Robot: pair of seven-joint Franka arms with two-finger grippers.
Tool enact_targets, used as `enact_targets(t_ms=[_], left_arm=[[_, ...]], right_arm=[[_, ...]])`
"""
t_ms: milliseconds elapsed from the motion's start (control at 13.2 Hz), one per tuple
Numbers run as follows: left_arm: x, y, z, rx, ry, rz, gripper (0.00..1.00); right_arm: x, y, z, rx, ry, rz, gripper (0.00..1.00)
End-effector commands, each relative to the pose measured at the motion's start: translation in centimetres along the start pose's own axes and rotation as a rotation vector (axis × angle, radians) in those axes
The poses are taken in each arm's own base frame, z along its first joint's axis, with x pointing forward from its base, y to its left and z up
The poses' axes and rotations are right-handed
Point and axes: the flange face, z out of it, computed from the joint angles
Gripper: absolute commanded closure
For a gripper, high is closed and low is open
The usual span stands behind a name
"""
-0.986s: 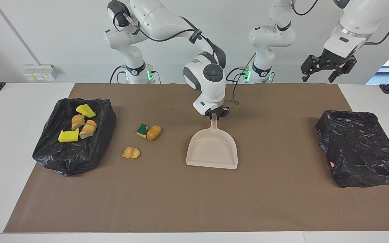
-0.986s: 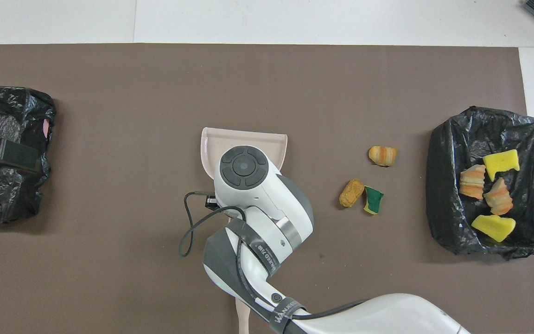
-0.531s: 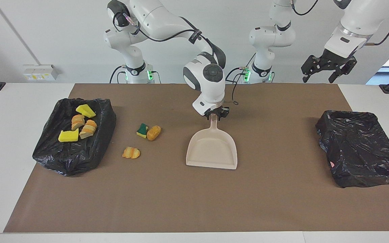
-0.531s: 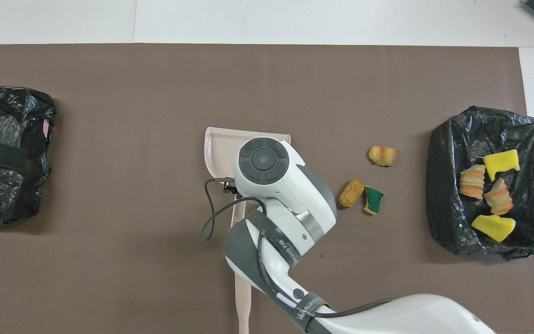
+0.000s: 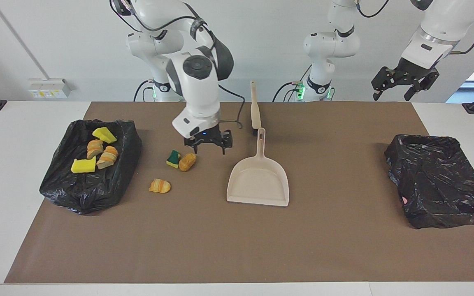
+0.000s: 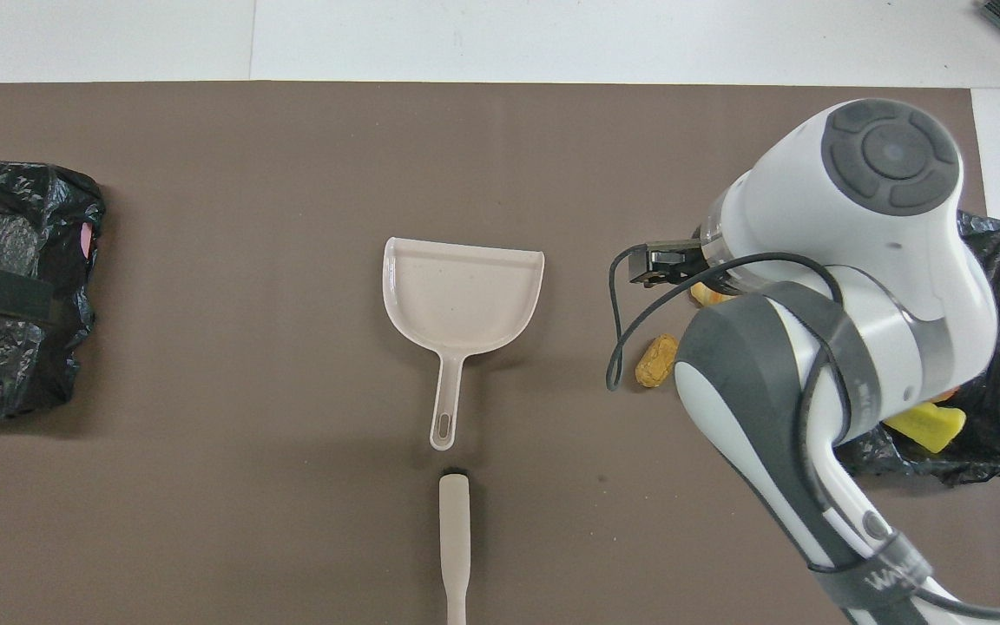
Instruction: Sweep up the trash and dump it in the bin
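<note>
My right gripper [image 5: 206,147] is open and empty, high above the mat beside a green-and-yellow sponge [image 5: 173,159] and a bread-like piece [image 5: 187,161]. A croissant piece [image 5: 159,186] lies farther from the robots. Two yellow sponge chunks [image 5: 83,165] and two croissant pieces [image 5: 108,157] lie in the black-lined bin [image 5: 89,189] at the right arm's end. In the overhead view the right arm hides most of the trash; the bread-like piece [image 6: 656,362] shows. My left gripper [image 5: 399,88] is open and empty, raised over the left arm's end.
The beige dustpan [image 5: 257,181] lies flat mid-mat, its handle toward the robots. The beige brush [image 5: 255,107] stands just nearer to the robots than that handle. A second black-lined bin [image 5: 438,181] sits at the left arm's end.
My right gripper let go of the dustpan's handle and swung toward the right arm's end, over the loose trash. The dustpan stayed put. The left gripper barely moved.
</note>
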Motion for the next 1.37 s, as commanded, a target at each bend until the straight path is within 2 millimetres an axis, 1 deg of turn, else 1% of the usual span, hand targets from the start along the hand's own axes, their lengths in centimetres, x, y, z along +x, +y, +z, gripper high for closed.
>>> enact_targets(t_ms=[0,228,379,455,531,607,683,758,834,986,1062,1138,1289], left_arm=[[-0.6,1.0,0.2,-0.013,0.012,0.029,0.0],[-0.6,1.6,0.2,-0.012,0.017,0.046,0.0],[-0.6,1.6,0.2,-0.012,0.017,0.047,0.0],[-0.6,1.6,0.1,-0.012,0.018,0.047,0.0],[-0.6,1.6,0.1,-0.012,0.018,0.047,0.0],[-0.6,1.7,0.1,-0.012,0.017,0.049,0.0],[-0.6,2.1,0.2,-0.011,0.016,0.056,0.0],[-0.6,2.5,0.2,-0.011,0.016,0.063,0.0],[-0.5,2.6,0.3,-0.011,0.015,0.064,0.0],[-0.4,3.5,0.5,-0.009,0.015,0.079,0.0],[-0.4,3.7,0.5,-0.009,0.018,0.079,0.0],[-0.4,3.7,0.5,-0.009,0.018,0.079,0.0],[-0.4,4.4,0.6,-0.008,0.016,0.09,0.0]], right_arm=[[-0.8,3.5,-3.4,-0.035,0.022,-0.017,0.0],[-2.0,8.6,-8.1,-0.053,0.035,0.069,0.0],[-2.4,12.6,-10.3,-0.061,0.009,0.08,0.0],[-3.4,14.7,-11.9,-0.066,-0.01,0.058,0.0],[-4.2,16.4,-13.1,-0.07,-0.014,0.031,0.0],[-4.3,18.0,-13.3,-0.064,-0.015,-0.002,0.0],[-4.3,18.8,-13.2,-0.059,-0.019,-0.017,0.0],[-4.2,20.0,-13.3,-0.046,-0.01,0.002,0.0],[-4.2,19.8,-13.2,-0.044,-0.009,0.001,0.0],[-4.5,19.8,-13.0,-0.032,-0.034,0.001,0.0],[-5.0,20.2,-13.2,0.0,-0.038,0.012,0.0],[-5.3,20.3,-12.8,0.017,-0.046,0.015,0.0],[-5.9,20.1,-12.7,0.022,-0.078,-0.004,0.0]])
